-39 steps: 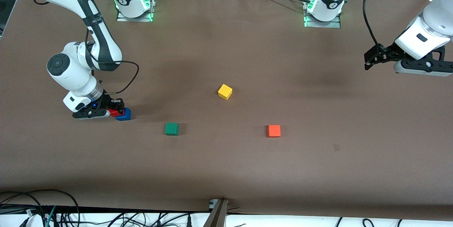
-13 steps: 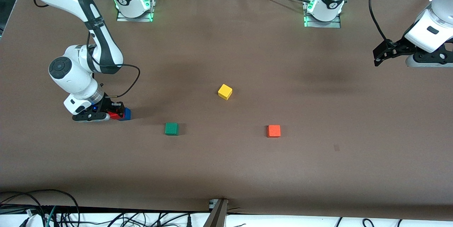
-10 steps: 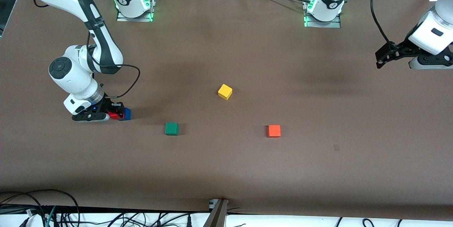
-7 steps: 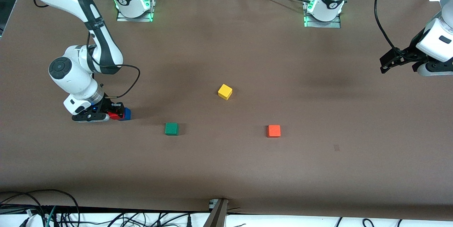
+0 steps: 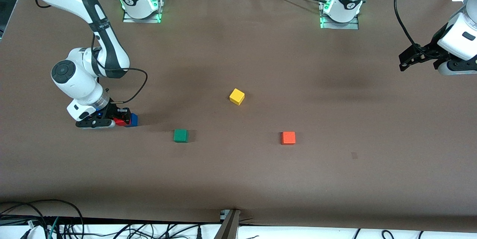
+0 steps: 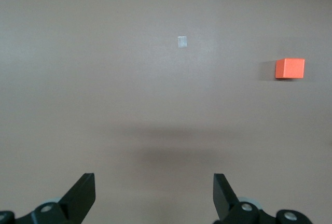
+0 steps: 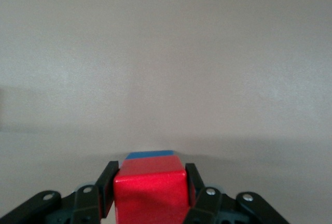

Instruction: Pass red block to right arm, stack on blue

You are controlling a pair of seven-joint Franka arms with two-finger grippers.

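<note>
R gripper (image 5: pixel 125 117) is clamped on the red block (image 5: pixel 119 121), which sits on the blue (image 5: pixel 133 120) near the R arm's end of the table. L gripper (image 5: pixel 404 62) waits w/ jaws wide, above the L arm's end.

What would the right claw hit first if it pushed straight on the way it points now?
Probably the small blue cube: the right claw, shut on the small red cube, holds it right over the blue one. Whether they already touch is unclear.
</note>
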